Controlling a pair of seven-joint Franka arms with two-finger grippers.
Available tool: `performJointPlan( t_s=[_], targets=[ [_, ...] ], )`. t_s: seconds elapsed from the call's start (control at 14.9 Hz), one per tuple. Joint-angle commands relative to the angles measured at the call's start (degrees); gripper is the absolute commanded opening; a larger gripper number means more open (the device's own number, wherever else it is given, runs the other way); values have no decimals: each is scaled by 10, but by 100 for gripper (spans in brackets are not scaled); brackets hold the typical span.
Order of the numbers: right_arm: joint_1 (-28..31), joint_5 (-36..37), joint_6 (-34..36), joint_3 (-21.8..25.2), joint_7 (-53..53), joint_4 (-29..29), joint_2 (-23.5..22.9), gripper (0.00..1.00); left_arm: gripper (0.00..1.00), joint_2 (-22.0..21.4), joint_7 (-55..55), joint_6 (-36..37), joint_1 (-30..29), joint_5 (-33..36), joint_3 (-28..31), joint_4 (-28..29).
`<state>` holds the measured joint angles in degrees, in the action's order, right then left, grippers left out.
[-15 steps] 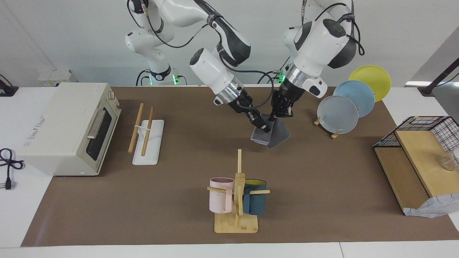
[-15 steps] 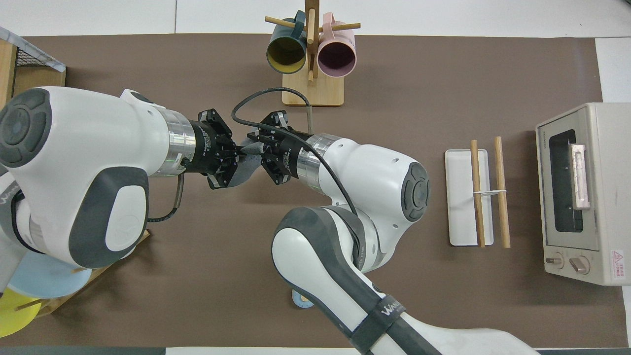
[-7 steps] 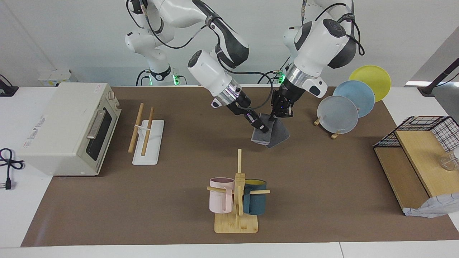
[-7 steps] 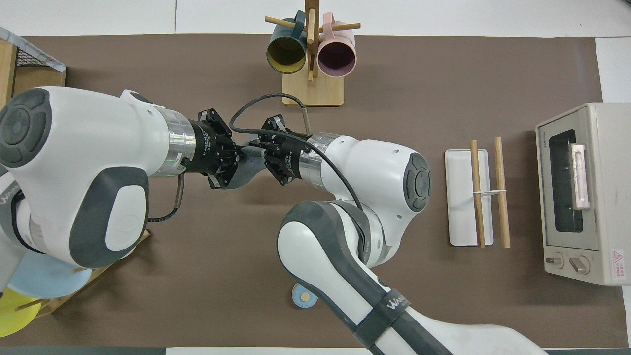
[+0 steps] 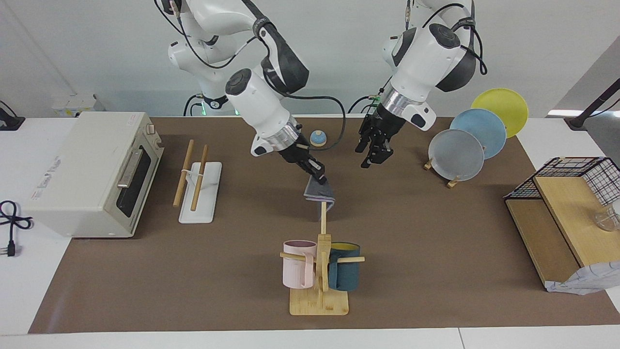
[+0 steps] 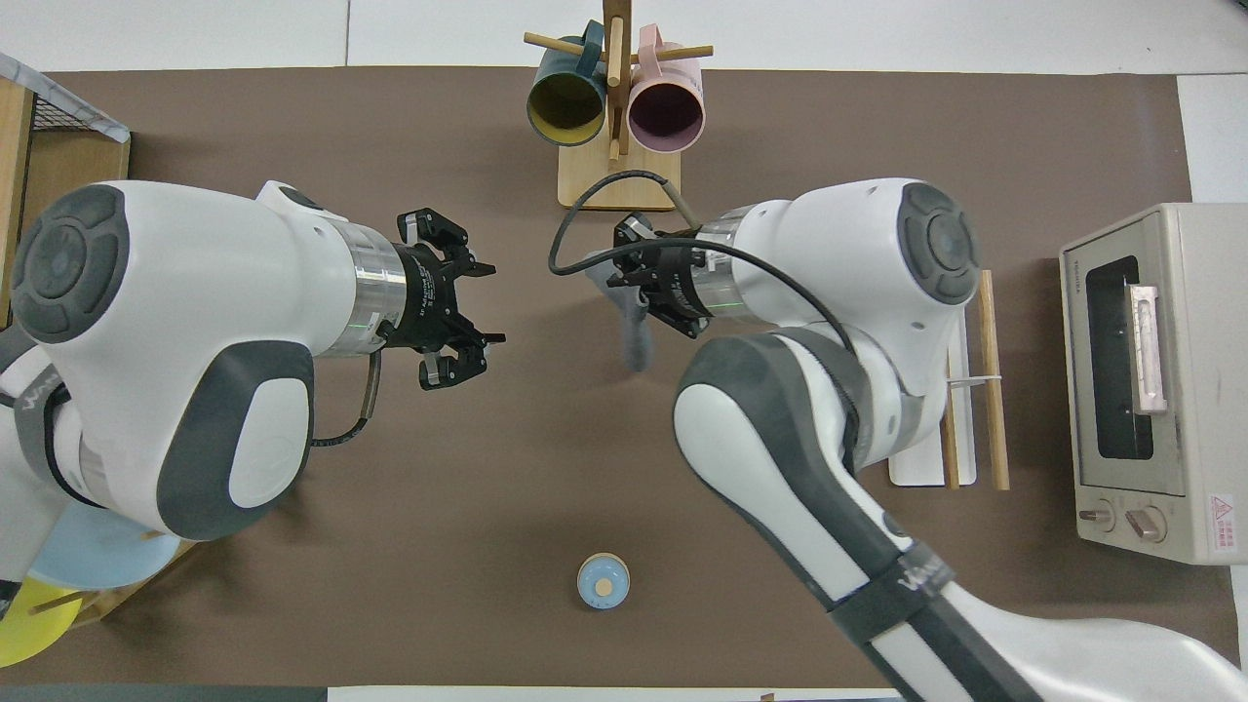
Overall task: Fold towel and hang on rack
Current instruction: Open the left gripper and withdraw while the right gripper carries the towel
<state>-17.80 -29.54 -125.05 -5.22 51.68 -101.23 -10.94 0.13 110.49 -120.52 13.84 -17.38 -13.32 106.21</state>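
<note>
The grey towel [image 5: 320,195] hangs folded from my right gripper [image 5: 320,179], which is shut on its top edge and holds it in the air over the middle of the brown mat. In the overhead view the towel [image 6: 635,336] droops below the right gripper [image 6: 624,291]. My left gripper [image 5: 373,156] is open and empty, apart from the towel and raised over the mat toward the plate stand; it also shows in the overhead view [image 6: 476,312]. The rack [image 5: 193,175], two light-wood rods on a white base, stands beside the toaster oven; in the overhead view the rack [image 6: 989,380] is partly covered by my right arm.
A bamboo mug tree [image 5: 320,264] with two mugs stands farther from the robots than the towel. A toaster oven [image 5: 92,169] sits at the right arm's end. A plate stand [image 5: 464,148] and a wire basket shelf [image 5: 566,194] are at the left arm's end. A small blue round object [image 5: 317,138] lies near the robots.
My left gripper let go of the towel and opened. My right gripper carried the towel toward the rack's end of the table.
</note>
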Motion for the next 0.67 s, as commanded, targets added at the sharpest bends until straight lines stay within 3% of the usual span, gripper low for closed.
performJointPlan(
  t_s=[0.0,0.4,0.6],
  targets=[
    [59,14,57,-5,-77,-69,61,0,100,-17,-88,-8,-7,-5,10,21],
    [230,32,114,-5,-292,-197,122,0,100,-17,-509,41,-100,-2,11,21],
    [259,160,154,-5,-377,-181,131,0,100,-14,-679,51,-145,43,11,14]
  ],
)
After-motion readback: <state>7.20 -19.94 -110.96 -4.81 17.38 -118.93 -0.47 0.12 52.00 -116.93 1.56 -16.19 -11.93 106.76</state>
